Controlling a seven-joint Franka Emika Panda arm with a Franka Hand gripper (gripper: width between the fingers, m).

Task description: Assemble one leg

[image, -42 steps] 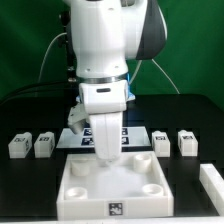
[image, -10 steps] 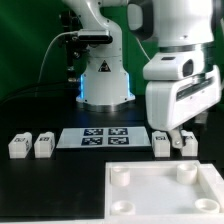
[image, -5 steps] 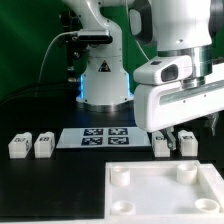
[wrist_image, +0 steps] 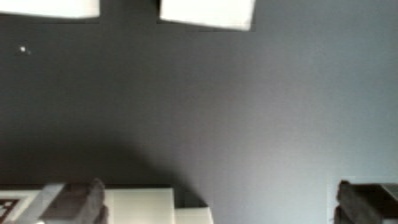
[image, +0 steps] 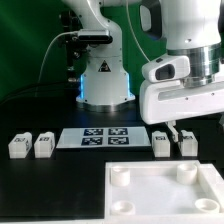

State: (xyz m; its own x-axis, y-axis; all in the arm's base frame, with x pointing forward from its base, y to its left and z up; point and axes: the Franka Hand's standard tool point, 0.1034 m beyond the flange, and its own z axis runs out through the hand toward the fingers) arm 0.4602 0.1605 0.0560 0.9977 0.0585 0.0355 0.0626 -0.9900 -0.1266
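Four small white legs with tags stand on the black table in the exterior view: two at the left (image: 18, 146) (image: 43, 146) and two at the right (image: 160, 144) (image: 186, 142). My gripper (image: 177, 130) hangs just above the right pair, open and holding nothing. In the wrist view the gripper (wrist_image: 222, 202) has its jaws wide apart. A white leg (wrist_image: 146, 205) lies between them, close to one finger (wrist_image: 71, 200). The white square panel (image: 150, 200) with round corner sockets lies in front of the right legs.
The marker board (image: 103, 137) lies flat between the two pairs of legs. The arm's base (image: 105, 80) stands behind it. Two white shapes (wrist_image: 208, 12) (wrist_image: 50, 6) show at the far edge of the wrist view; I cannot tell what they are.
Since the oldest frame the panel has shifted to the exterior view's right and the gripper has left it. In the last second the gripper has stayed over the right legs.
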